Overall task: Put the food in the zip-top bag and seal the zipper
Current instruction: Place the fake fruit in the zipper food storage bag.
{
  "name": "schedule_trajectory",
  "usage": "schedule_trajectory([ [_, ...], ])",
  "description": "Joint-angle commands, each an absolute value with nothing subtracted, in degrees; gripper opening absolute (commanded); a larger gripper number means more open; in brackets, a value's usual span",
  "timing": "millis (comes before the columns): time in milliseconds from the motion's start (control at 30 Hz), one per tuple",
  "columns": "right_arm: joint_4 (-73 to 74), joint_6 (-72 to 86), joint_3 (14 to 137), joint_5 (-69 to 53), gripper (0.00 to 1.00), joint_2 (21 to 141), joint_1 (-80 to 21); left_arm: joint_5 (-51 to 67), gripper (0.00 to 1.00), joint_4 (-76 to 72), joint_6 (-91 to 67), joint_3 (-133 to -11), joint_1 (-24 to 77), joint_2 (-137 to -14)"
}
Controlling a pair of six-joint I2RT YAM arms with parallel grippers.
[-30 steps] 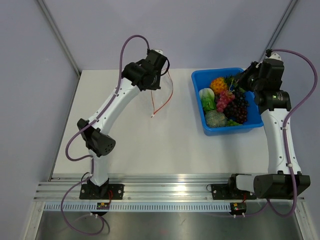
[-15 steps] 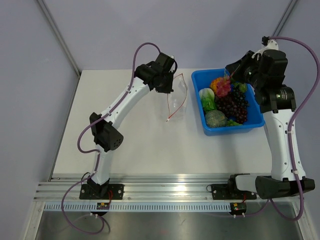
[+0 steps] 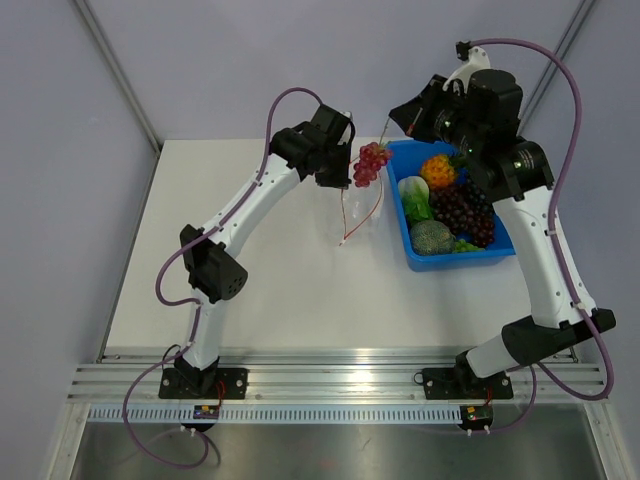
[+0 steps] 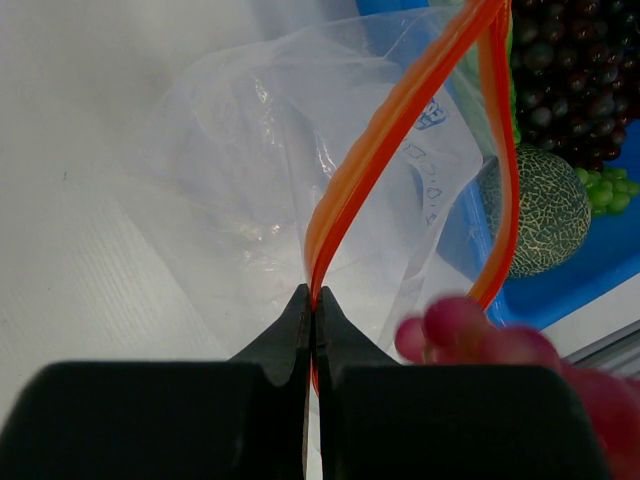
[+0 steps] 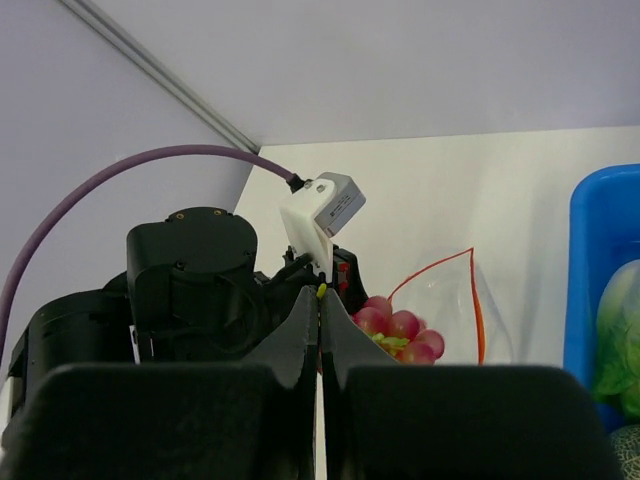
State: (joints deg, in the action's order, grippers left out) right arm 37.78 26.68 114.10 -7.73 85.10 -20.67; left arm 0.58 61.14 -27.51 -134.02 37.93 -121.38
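Just unreadable blue print [image 4: 432, 118] on zip-top bag [image 4: 225, 185]

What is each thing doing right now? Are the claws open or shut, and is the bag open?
zip-top bag: held up by its edge, mouth open.
zipper: unsealed, its two sides apart.
left claw: shut, pinching the zipper.
pink grape bunch: dangling in the air by the bag's mouth.
right claw: shut on the grape bunch's stem.
blue bin: upright on the table, food inside.
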Motion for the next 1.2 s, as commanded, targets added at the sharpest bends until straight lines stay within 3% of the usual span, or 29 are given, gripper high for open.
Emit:
schedule_trajectory([
  [0, 34.4, 27.3, 114.8, -7.5, 0.0, 86.5, -21.7, 3.4, 0.0, 59.1, -27.9, -136.0, 37.5, -119.5],
  [667, 31.8, 27.6, 102.1, -9.3, 0.0, 94.1, -23.9, 17.8, 0.0, 53.4, -31.0, -130.3, 33.4, -115.5],
  [700, 32.3, 27.0, 102.0, -9.3, 0.06, 94.6, -24.0, 18.1, 0.0, 52.9, -31.3, -130.0, 33.1, -115.4],
  [767, 35.0, 26.1, 102.8, -9.5, 0.46, 95.6, -24.3, 18.5, 0.0, 52.7, -31.4, -129.7, 32.9, -115.4],
  [833, 36.4, 24.9, 103.7, -7.7, 0.63, 95.4, -24.3, 18.5, 0.0, 53.0, -31.4, -129.7, 32.4, -115.6],
  [1033, 38.8, 21.0, 105.6, 4.4, 0.65, 90.4, -23.6, 17.1, 0.0, 53.9, -31.3, -129.5, 32.0, -115.2],
  [1167, 38.5, 21.6, 101.5, 2.6, 0.6, 86.0, -15.7, 15.4, 0.0, 54.7, -30.4, -128.2, 31.4, -113.6],
])
